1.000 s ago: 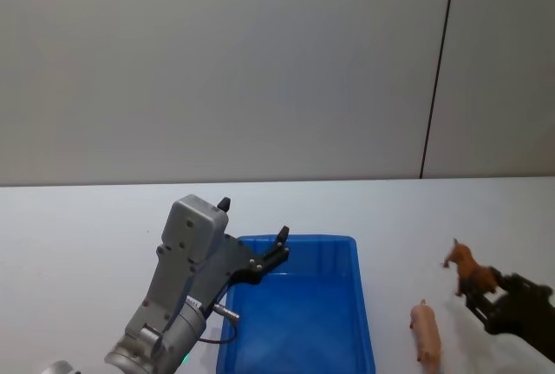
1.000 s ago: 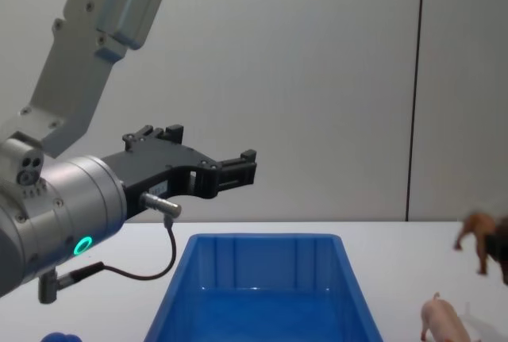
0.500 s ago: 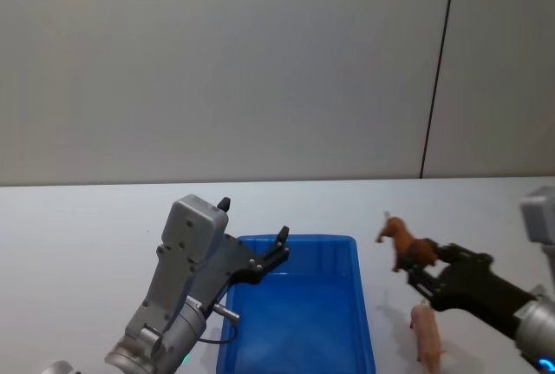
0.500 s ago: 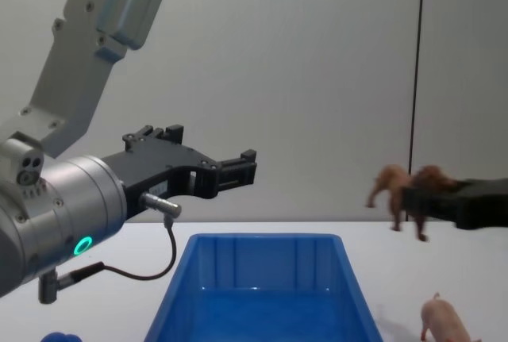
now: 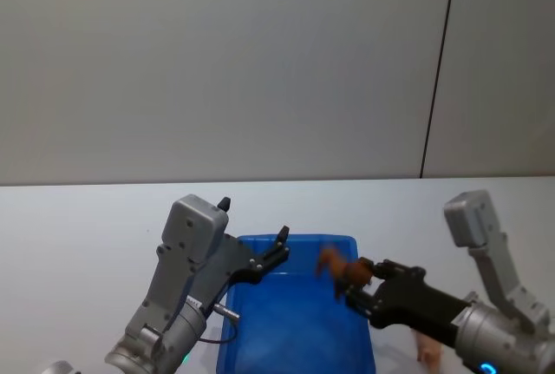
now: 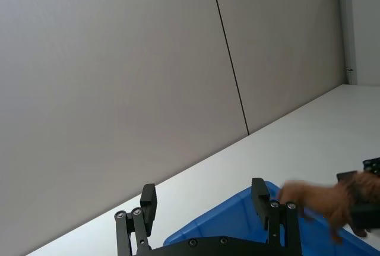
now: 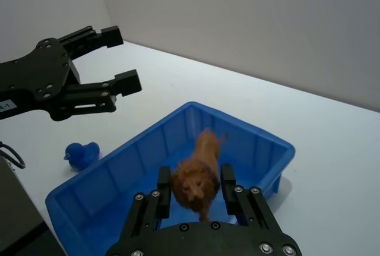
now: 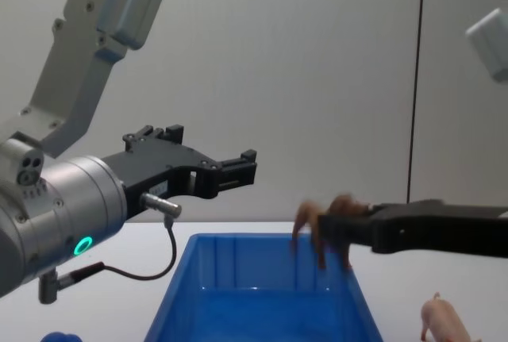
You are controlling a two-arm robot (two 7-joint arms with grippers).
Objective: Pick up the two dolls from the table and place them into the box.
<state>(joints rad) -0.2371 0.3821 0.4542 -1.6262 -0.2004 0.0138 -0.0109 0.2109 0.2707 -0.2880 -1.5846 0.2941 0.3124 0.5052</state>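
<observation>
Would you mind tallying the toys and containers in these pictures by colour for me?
Blue: 2, the box and a duck on the table beside it
Brown: 1, the brown toy lion, held over the box by the right gripper
Pink: 1, the pig on the table
Total: 4
The left gripper hangs open and holds nothing.

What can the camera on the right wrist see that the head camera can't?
Right wrist, not head: a little blue duck on the table. Head, not right wrist: the pink pig beside the box. Both: the blue box, the brown animal held above it by the fingers of the right gripper, and the open left gripper.
</observation>
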